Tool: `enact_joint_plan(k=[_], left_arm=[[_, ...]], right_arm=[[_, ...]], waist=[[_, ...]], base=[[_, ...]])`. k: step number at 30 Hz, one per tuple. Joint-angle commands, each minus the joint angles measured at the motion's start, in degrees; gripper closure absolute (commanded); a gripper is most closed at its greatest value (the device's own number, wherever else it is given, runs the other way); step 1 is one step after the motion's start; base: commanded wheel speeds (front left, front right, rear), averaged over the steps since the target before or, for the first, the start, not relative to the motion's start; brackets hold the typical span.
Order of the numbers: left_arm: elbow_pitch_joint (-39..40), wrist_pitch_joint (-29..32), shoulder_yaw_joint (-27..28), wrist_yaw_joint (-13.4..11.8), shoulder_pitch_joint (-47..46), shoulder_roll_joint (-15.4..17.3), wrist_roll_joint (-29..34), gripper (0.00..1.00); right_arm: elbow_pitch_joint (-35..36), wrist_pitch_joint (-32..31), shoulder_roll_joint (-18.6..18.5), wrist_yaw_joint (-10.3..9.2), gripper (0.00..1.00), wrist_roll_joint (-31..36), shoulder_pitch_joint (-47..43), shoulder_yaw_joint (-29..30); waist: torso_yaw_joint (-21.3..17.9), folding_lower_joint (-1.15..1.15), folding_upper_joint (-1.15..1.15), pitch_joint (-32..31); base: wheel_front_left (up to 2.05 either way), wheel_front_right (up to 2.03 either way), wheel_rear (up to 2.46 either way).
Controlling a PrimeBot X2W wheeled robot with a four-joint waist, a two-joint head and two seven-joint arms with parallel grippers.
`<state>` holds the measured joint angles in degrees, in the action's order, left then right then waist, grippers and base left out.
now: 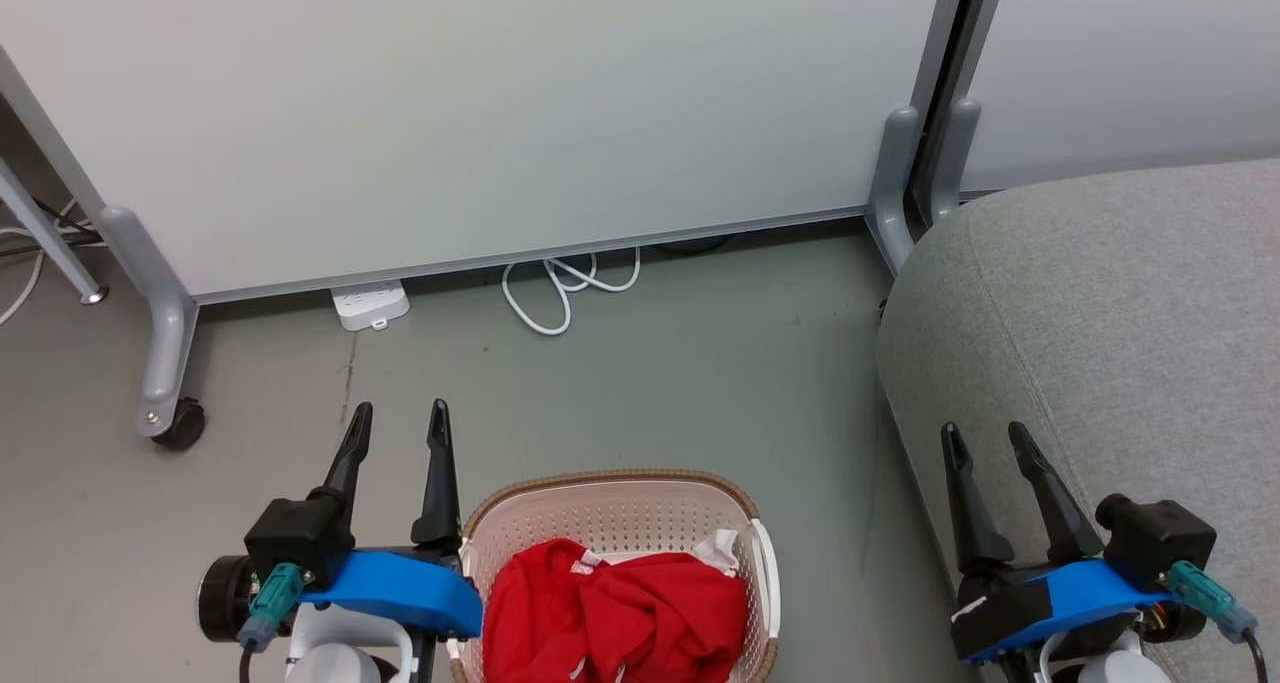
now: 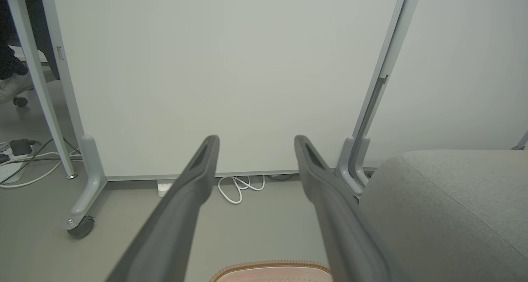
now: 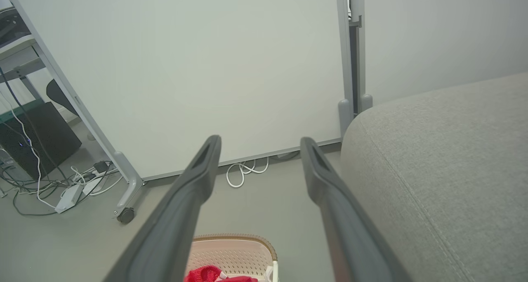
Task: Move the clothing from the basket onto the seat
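clothing (image 1: 620, 608) in basket (image 1: 610, 508), seat (image 1: 1100, 343) to its right

left hand (image 2: 253, 143) open — basket (image 2: 272, 267) rim below, seat (image 2: 449, 207) right.

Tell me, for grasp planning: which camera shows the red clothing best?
The head view: the clothing lies heaped in the basket, seen from above. The right wrist view catches a red edge at its bottom; the left wrist view has the basket's rim.

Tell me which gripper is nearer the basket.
The left gripper: it sits right beside the basket, while the right gripper is well off to the other side, by the seat.
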<state>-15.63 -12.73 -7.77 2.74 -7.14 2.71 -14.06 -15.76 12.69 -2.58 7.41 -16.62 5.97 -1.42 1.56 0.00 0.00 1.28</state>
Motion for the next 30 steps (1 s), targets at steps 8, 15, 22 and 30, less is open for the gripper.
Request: enact_joint_plan(k=[8, 15, 22, 30], left_arm=[[-0.6, -1.3, -0.6, 0.1, -1.1, 0.2, 4.2, 0.0], [-1.2, -2.0, -1.2, 0.1, -1.4, 0.2, 7.0, 0.0], [-1.8, -2.6, -1.4, 0.1, -1.4, 0.2, 8.9, 0.0], [-2.2, -2.6, -1.1, 0.2, -1.2, 0.2, 8.8, 0.0]], right_arm=[[-0.5, 1.2, -0.4, 0.13, 0.0, 4.1, 1.2, -0.2], [-0.8, 2.0, -0.5, 0.13, 0.0, 7.0, 1.3, -0.4], [-1.4, 2.6, -0.5, 0.14, 0.0, 9.0, 1.4, -0.6], [-1.9, 2.6, -0.5, 0.09, 0.0, 8.7, 1.5, -0.6]], waist=[[0.1, 0.0, 0.0, 0.2], [0.2, 0.0, 0.0, 0.3], [0.4, 0.0, 0.0, 0.4], [0.3, 0.0, 0.0, 0.3]], base=[[0.0, 0.0, 0.0], [0.0, 0.0, 0.0], [0.0, 0.0, 0.0], [0.0, 0.0, 0.0]])
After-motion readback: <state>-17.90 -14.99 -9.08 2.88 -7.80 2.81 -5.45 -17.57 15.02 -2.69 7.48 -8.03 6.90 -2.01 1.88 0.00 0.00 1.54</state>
